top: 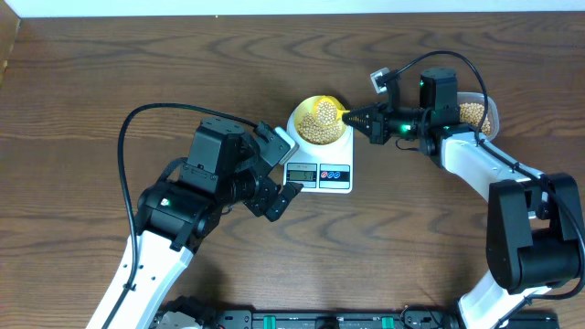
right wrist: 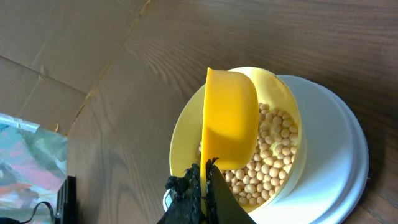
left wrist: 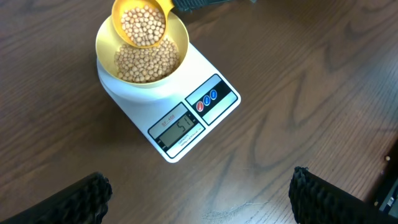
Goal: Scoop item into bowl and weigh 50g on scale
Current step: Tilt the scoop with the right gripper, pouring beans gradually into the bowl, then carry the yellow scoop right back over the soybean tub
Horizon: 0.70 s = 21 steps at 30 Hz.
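Beans (left wrist: 146, 62) lie in a heap in the pale yellow bowl (left wrist: 181, 38), and the bowl sits on top of the white scale (left wrist: 202, 68).

The brown wooden table (top: 91, 91) is the biggest thing, and the scale stands near its middle. On the left side, the left pincer (left wrist: 199, 186) hangs over the table just left of the scale. Its two black fingers (left wrist: 81, 199) are wide apart and hold nothing.

On the right side, a clear tub (top: 494, 114) with more beans in it sits behind the right arm. The right pincer (top: 355, 117) is squeezed tight on the handle of a bright yellow scoop (right wrist: 230, 118).

The scoop is over the bowl, at the far edge, and it is tipped. It has beans in it too. I cannot tell if the scoop touches the bowl.

The bowl covers the back part of the scale. At the front edge is a small grey screen (left wrist: 181, 127) with three round buttons beside it. The number looks like 51, but it is small and hard to read.
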Each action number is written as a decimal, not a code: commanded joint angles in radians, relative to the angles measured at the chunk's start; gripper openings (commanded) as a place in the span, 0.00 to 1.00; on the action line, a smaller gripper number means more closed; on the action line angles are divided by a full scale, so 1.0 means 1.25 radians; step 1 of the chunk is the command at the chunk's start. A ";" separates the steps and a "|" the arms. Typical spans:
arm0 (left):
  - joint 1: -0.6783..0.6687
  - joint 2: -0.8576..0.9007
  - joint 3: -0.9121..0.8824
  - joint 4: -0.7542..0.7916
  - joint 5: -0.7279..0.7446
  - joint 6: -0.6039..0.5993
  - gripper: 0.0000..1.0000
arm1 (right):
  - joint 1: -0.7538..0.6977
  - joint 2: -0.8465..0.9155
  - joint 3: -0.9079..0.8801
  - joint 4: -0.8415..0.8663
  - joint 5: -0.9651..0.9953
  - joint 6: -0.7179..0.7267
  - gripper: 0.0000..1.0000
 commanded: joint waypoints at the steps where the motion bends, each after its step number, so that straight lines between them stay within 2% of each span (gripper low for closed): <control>1: 0.005 0.004 0.001 0.001 0.010 0.014 0.94 | -0.002 0.007 -0.004 -0.004 -0.020 -0.023 0.01; 11: 0.005 0.004 0.001 0.001 0.010 0.014 0.94 | -0.002 0.007 -0.004 -0.007 -0.027 -0.023 0.01; 21: 0.005 0.004 0.001 0.000 0.010 0.014 0.94 | -0.003 0.007 -0.004 -0.006 -0.139 0.004 0.01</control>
